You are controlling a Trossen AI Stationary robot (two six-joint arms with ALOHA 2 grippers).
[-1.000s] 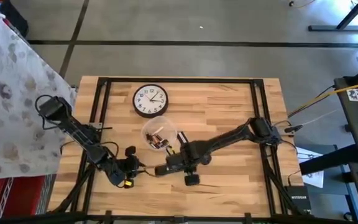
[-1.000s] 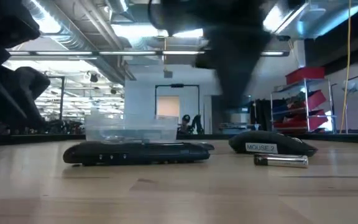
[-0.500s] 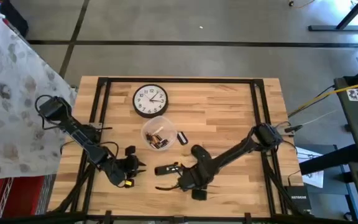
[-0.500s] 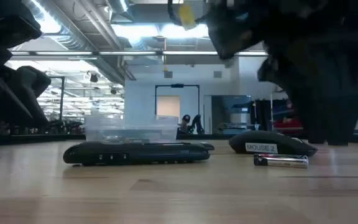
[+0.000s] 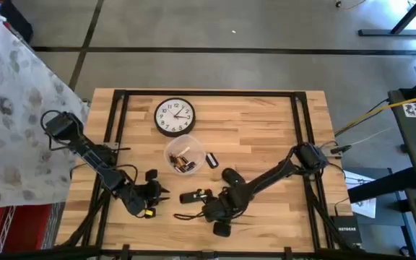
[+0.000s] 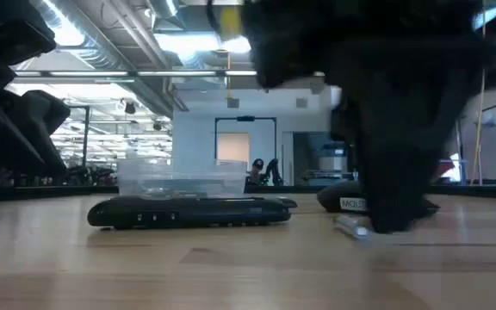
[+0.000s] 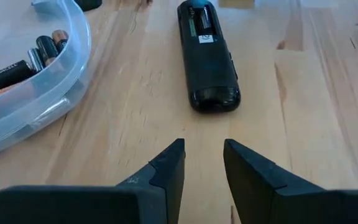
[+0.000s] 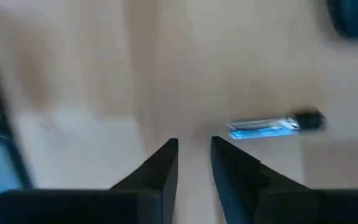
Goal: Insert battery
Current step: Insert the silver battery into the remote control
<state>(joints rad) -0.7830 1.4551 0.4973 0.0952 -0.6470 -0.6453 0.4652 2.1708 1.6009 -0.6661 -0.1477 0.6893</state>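
Observation:
A black remote [image 7: 207, 56] lies on the table with its battery compartment open [image 5: 193, 195]. A loose battery [image 8: 272, 126] lies on the wood nearer the front edge; in the low view only its end [image 6: 349, 227] shows. My right gripper [image 8: 194, 149] hangs low just beside this battery, open by a narrow gap, with nothing between its fingers [image 5: 206, 211]. My left gripper [image 7: 204, 158] stands open near the table's left front, pointing at the remote's end [image 5: 154, 192]. It holds nothing.
A clear bowl [image 5: 183, 155] of spare batteries [image 7: 17, 68] stands just behind the remote. A black mouse [image 5: 211, 159] lies to the bowl's right, and a wall clock [image 5: 175, 117] lies flat at the far side. Bare wood spreads to the right.
My right gripper has swung from beside the bowl and remote toward the table's near edge and come down. In the low view it now stands in front of the mouse and covers most of the battery. The remote has stayed in place, but the battery has shifted left and turned.

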